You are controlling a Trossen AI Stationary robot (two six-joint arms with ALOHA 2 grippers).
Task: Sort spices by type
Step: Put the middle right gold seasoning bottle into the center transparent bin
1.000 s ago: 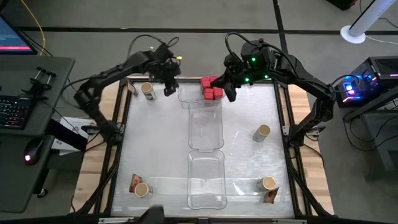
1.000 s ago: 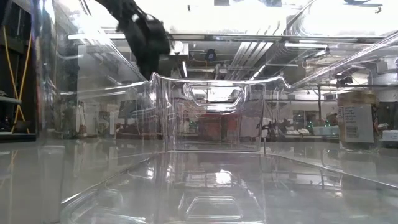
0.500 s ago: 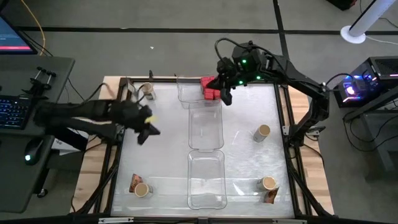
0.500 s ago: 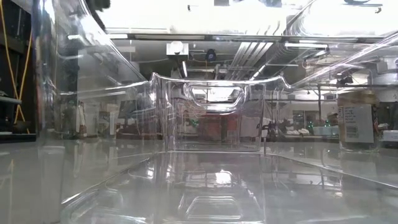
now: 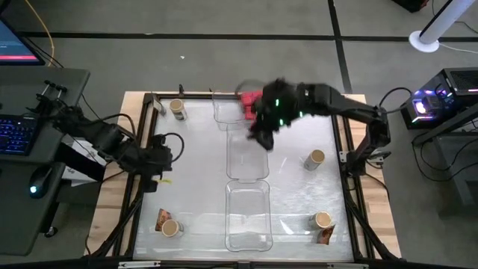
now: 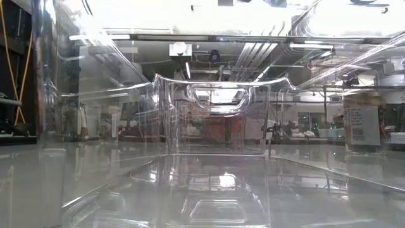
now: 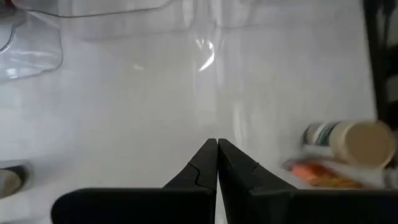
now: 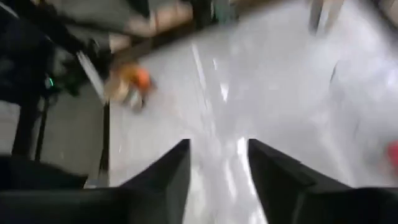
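Red boxes [image 5: 251, 104] sit bunched at the far end of the far clear tray [image 5: 224, 116]. Tan-topped jars stand far left [image 5: 177, 109], right [image 5: 315, 158], near right [image 5: 321, 220] and near left [image 5: 172, 228]. Brown-orange packets lie beside the near-left jar [image 5: 160, 219] and the near-right jar [image 5: 325, 236]. My left gripper [image 5: 163, 158] is shut and empty at the table's left edge [image 7: 217, 149]; its wrist view shows a jar [image 7: 354, 142] with a packet [image 7: 317, 174]. My right gripper [image 5: 261, 131], blurred, hovers open and empty [image 8: 217, 155] just near of the red boxes.
Three clear trays lie in a row down the table's middle: far, middle [image 5: 246, 153] and near [image 5: 248, 217]. In the low view the tray walls [image 6: 215, 114] fill the picture and one jar [image 6: 364, 123] stands at the right. A black frame edges the table.
My left arm has swung away from the far tray, toward the table's left edge and nearer. My right gripper has left the red boxes and moved toward the near side over the trays, fast enough to blur. The spices stay in place.
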